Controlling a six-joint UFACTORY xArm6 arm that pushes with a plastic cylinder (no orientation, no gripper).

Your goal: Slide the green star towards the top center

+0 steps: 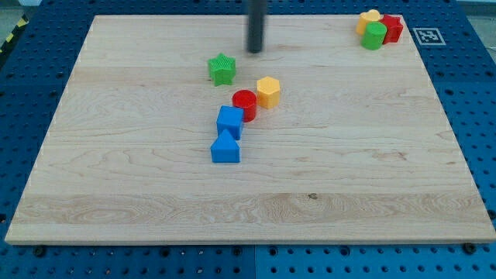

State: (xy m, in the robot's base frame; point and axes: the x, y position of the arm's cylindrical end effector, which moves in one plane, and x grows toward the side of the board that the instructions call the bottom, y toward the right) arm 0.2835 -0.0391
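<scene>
The green star (222, 69) lies on the wooden board (116, 155), left of centre in the upper part. My tip (254, 51) is the end of the dark rod that comes down from the view's top. It stands up and to the right of the green star, a short gap away, not touching it.
A yellow hexagon block (268, 91), a red cylinder (245, 104), a blue cube-like block (229, 122) and a blue house-shaped block (225, 147) form a diagonal chain below the star. A yellow block (369, 18), a green block (374, 36) and a red block (392, 28) cluster at the top right corner.
</scene>
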